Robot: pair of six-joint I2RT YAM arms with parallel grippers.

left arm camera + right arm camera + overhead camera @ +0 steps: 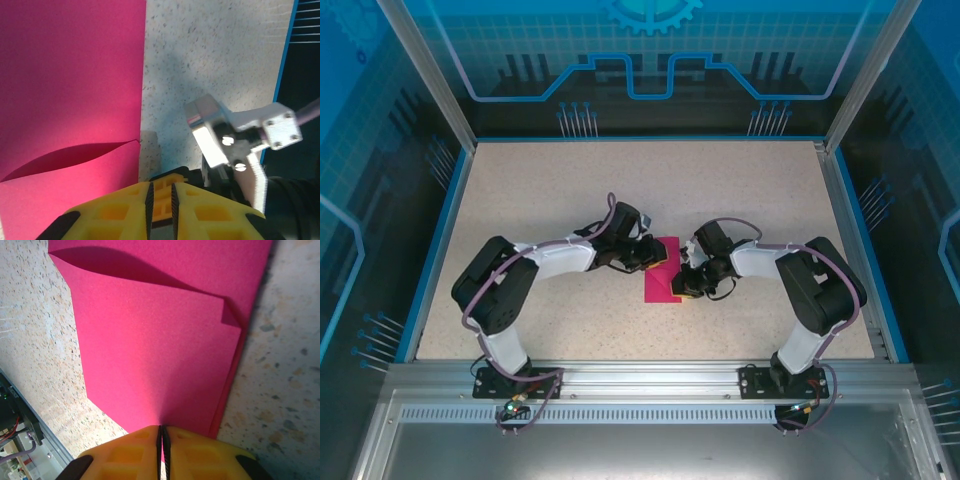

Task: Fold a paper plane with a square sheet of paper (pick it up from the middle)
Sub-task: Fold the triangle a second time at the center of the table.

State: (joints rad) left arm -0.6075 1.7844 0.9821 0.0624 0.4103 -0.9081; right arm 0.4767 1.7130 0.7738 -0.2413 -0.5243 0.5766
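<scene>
Sheet of paper (665, 272) lies mid-table between the two wrists and reads as a narrow upright magenta rectangle from the top external camera, so it is folded over, not a flat square.

Right gripper (161, 440): the yellow fingers (200, 452) are pressed together with a thin pink line in the seam, so it is clamped on the paper's near edge. In the right wrist view the sheet (160, 350) shows two layers. The top layer bows up at the far end and throws a curved shadow, and the lower layer sticks out along the right side. From above, this gripper (686, 287) sits at the paper's lower right corner.

Left gripper (161, 200): the yellow fingers (115, 212) are drawn nearly together, leaving a slit between the black ribbed pads, and I can't make out anything in it. It sits several centimetres above the paper. In its wrist view the paper (70, 75) is on the left, with the same lifted flap and shadow. From above, it (647, 254) is at the paper's upper left.

The right arm's silver and white wrist bracket (235, 135) is close by in the left wrist view.

Markings: the paper is plain magenta. The backdrop carries a cyan gear graphic (651, 12) and circuit-trace lines (650, 80), which are graphics rather than text.
</scene>
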